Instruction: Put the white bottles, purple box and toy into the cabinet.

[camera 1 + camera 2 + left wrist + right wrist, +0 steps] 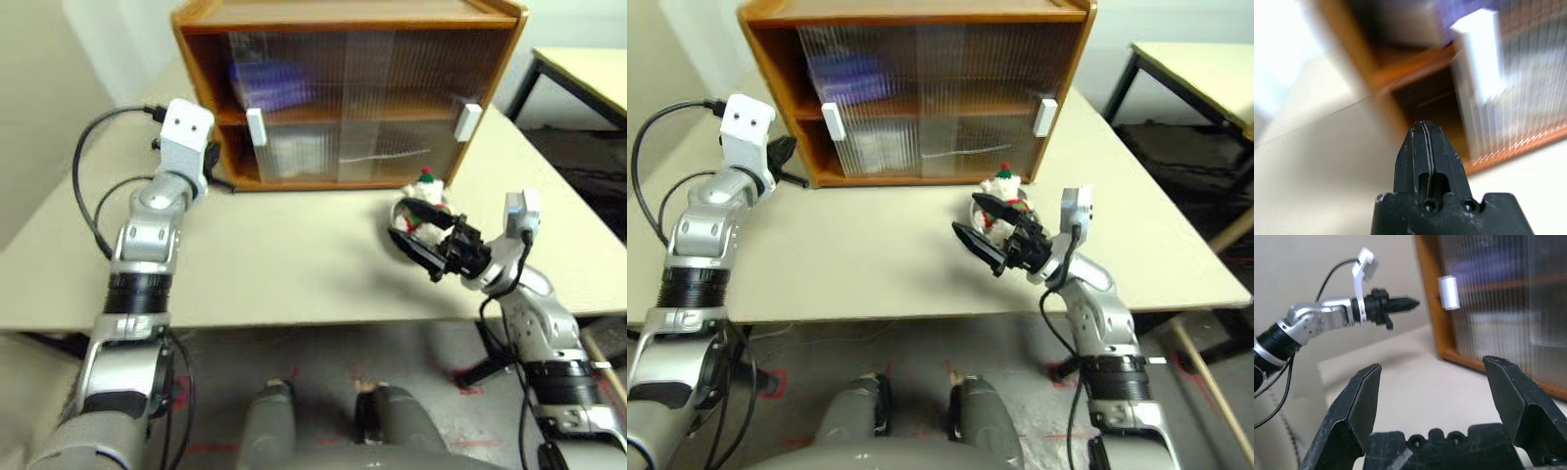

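The cabinet (348, 93) stands at the back of the table (284, 264), its open front facing the robot and covered by two sliding doors (392, 98), with a handle (257, 126) near the left end and another handle (467, 120) at the right end. Behind the doors, the purple box (266, 84) lies on the inner shelf at the left, and the white bottles (294, 152) sit below it on the cabinet floor. The toy (423, 196) rests on the table just before the cabinet's right end. The left gripper (789, 157) is beside the cabinet's left wall; the right gripper (416, 230) is just before the toy. A second table (578, 73) stands behind, to the right.
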Controlling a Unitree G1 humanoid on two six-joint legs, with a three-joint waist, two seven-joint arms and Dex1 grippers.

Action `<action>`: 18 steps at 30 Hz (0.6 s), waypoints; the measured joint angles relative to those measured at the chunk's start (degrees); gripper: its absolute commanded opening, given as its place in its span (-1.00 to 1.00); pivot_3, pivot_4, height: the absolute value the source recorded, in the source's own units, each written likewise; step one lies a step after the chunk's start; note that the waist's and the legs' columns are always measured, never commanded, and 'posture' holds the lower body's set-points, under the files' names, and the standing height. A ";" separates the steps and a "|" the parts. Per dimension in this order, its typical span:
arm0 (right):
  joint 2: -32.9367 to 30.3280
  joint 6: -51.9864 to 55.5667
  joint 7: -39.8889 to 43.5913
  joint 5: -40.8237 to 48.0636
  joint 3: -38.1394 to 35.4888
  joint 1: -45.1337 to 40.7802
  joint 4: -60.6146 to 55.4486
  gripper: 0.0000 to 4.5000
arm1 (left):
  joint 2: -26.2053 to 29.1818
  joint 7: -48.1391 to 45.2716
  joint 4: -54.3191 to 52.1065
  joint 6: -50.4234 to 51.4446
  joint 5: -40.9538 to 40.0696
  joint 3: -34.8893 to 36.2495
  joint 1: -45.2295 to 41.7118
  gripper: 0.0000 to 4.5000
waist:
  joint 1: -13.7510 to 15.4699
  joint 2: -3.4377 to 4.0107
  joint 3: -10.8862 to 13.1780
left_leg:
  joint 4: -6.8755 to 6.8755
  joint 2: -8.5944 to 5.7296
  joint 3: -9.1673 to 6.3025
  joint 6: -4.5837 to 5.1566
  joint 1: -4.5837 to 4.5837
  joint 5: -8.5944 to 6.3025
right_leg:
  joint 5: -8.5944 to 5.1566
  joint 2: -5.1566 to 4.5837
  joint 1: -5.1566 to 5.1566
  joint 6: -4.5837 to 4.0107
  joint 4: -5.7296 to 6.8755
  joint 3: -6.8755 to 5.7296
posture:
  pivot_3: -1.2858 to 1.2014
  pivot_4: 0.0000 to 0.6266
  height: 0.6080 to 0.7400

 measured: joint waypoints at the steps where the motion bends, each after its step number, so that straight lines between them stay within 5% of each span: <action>1: -0.10 0.00 0.03 0.01 -0.04 -0.02 0.00 1.00 | 0.66 0.02 -0.45 0.19 -0.01 0.71 0.05 -0.99 | 0.42 0.83 -0.17 | 1.98 -0.32 -0.77 -0.52 0.50 -0.44 | 0.00 0.00 0.03 0.01 -0.01 -1.06 | 0.09 -1.00 1.00; 4: -0.14 0.02 0.22 0.00 -0.02 0.29 0.13 1.00 | 1.87 0.06 -1.30 0.25 -0.07 2.21 -0.02 -0.99 | 0.44 1.50 -0.12 | 2.01 -1.90 -3.87 0.05 1.42 -0.05 | 0.21 -0.19 0.92 0.35 -0.89 -2.70 | 0.09 -1.00 1.00; 5: -0.16 0.01 0.31 0.00 -0.04 0.30 0.12 1.00 | 1.88 0.01 -1.40 0.33 -0.11 2.27 0.20 -0.99 | 0.05 1.99 -0.16 | 2.00 -1.56 -4.86 0.13 1.34 -0.13 | 0.73 0.25 1.44 1.11 -2.15 -3.32 | 0.10 -1.00 1.00; 6: -0.06 0.01 0.40 0.02 -0.03 0.35 0.10 1.00 | 2.00 -0.11 -1.54 0.41 -0.19 2.37 0.33 -0.99 | -0.37 3.00 -0.54 | 1.79 -0.52 -5.66 0.23 0.02 -0.16 | 1.91 1.13 2.37 2.26 -4.41 -3.88 | 0.10 -1.00 1.00; 7: -0.07 -0.02 0.51 0.05 -0.06 0.59 -0.04 1.00 | 2.13 -0.28 -2.15 0.50 -0.49 2.49 0.03 -0.99 | -0.11 2.46 -1.20 | 1.16 -0.20 -5.05 0.44 -0.90 -0.14 | 2.03 0.66 1.62 3.59 -1.95 -3.62 | 0.10 -1.00 1.00; 8: -0.19 0.02 0.56 0.04 -0.08 0.98 -0.02 1.00 | 2.08 -0.66 -3.25 0.51 -1.08 2.51 0.26 -0.99 | 0.11 1.45 -1.71 | 0.81 -0.91 -4.23 0.73 -0.78 0.02 | -0.20 -0.04 1.44 4.77 1.34 -2.27 | 0.10 -1.00 1.00; 9: -0.36 0.10 0.54 0.05 -0.07 0.64 -0.02 1.00 | 2.14 -1.15 -4.09 0.50 -1.72 2.79 0.64 -0.99 | 0.49 0.64 -1.60 | 0.61 -2.11 -4.24 0.99 -0.49 0.19 | -2.28 -0.15 1.77 4.64 1.34 -0.69 | 0.10 -1.00 1.00; 10: -0.47 0.13 0.63 0.09 -0.08 0.83 -0.04 1.00 | 2.11 -1.63 -4.90 0.51 -2.06 2.77 1.42 -0.99 | 0.82 0.75 -1.19 | 0.53 -3.11 -5.01 0.99 -0.06 0.26 | -2.45 -0.37 2.18 3.98 1.39 -0.13 | 0.10 -1.00 1.00; 13: -1.10 0.17 0.73 0.12 -0.16 1.07 -0.02 1.00 | 2.05 -3.41 -5.67 -0.80 -3.23 2.60 1.71 -0.99 | 1.74 0.78 -0.54 | -0.23 -3.01 -4.16 0.87 0.94 0.34 | -2.70 -0.65 2.78 2.51 1.32 0.24 | 0.10 -1.00 1.00; 18: -1.37 0.11 0.75 0.13 -1.04 -0.29 1.64 1.00 | -1.31 -5.85 -4.04 -5.85 -4.22 -0.36 -0.91 -0.99 | 2.48 0.74 -0.40 | -0.19 -2.82 -3.85 1.01 1.01 0.66 | -2.52 -0.66 2.88 2.43 1.33 0.19 | 0.10 -1.00 1.00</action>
